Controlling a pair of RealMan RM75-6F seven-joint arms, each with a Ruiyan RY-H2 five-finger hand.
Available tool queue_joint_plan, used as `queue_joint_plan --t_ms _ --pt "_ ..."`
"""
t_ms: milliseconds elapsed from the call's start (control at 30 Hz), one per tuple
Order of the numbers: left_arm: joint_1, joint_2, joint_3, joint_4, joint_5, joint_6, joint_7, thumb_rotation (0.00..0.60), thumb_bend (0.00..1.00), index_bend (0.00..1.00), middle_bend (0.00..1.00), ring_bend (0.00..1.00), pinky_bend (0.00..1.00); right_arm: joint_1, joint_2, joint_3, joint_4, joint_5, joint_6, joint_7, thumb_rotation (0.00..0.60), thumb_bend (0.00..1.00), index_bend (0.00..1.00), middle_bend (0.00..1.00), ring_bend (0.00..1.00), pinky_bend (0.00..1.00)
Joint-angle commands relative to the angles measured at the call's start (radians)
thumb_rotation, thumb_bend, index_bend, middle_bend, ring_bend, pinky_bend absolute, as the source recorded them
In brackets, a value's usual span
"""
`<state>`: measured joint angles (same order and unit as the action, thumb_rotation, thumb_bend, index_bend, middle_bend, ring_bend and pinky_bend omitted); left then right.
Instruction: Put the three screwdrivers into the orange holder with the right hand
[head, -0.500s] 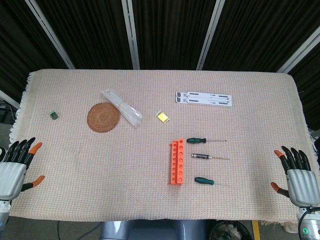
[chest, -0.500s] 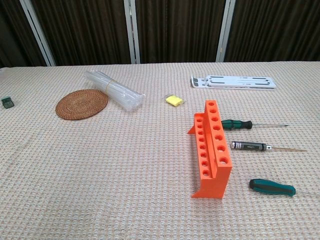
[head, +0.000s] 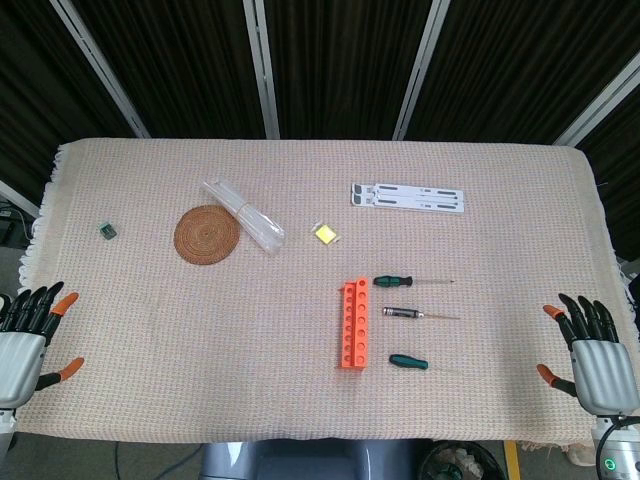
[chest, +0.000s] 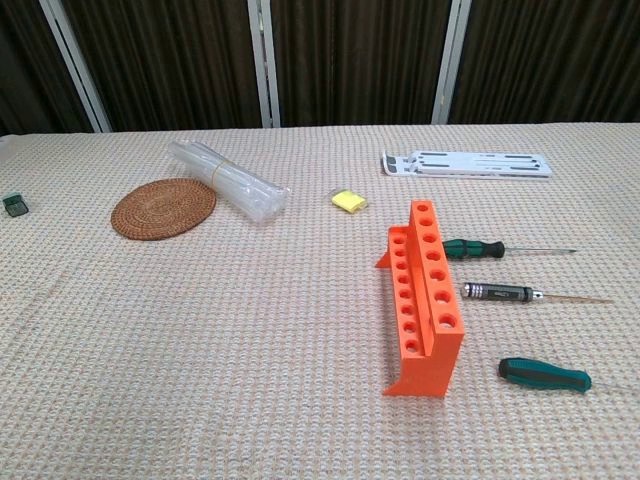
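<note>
1. Left hand (head: 22, 338) at left table edge, fingers spread, grasping nothing.
2. Round woven rattan coaster (head: 207, 234), clear plastic tube bundle (head: 243, 216) touching its right rim.
3. Orange plastic multi-hole holder (head: 353, 324) standing mid-table, holes unfilled.
4. Three screwdrivers flat just right of holder: green-handled (head: 411, 282), black-handled (head: 418, 314), short teal-handled (head: 408, 361).
5. Right hand (head: 595, 352) at right edge, released, fingers apart.

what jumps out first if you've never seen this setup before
The bright orange holder stands upright right of the table's centre, its holes empty. Three screwdrivers lie flat just to its right. Both robot hands, left hand and right hand, sit open at the near corners.
</note>
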<state>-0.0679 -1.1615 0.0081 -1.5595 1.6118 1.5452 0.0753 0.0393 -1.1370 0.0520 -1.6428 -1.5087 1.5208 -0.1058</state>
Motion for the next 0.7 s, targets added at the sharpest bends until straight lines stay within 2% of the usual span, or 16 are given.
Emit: queue_joint_plan --t_ms 33,433,700 --pt "0.0 0.001 -0.001 0.0 0.001 0.002 -0.001 0.6 0.14 0.13 0.0 0.0 0.0 -0.001 -0.008 0.001 0.008 -0.006 0.007 0.011 0.6 0.1 0.2 0.08 0.0 0.0" --pt "0.001 0.002 -0.002 0.003 0.005 0.008 -0.007 0.6 0.14 0.15 0.0 0.0 0.0 0.004 -0.035 0.002 0.027 -0.026 0.013 0.044 0.6 0.11 0.21 0.09 0.0 0.0" --pt "-0.002 0.002 -0.005 0.005 0.015 0.016 -0.006 0.6 0.14 0.15 0.0 0.0 0.0 0.02 -0.046 0.024 0.009 -0.02 0.009 0.035 0.6 0.15 0.27 0.11 0.0 0.0"
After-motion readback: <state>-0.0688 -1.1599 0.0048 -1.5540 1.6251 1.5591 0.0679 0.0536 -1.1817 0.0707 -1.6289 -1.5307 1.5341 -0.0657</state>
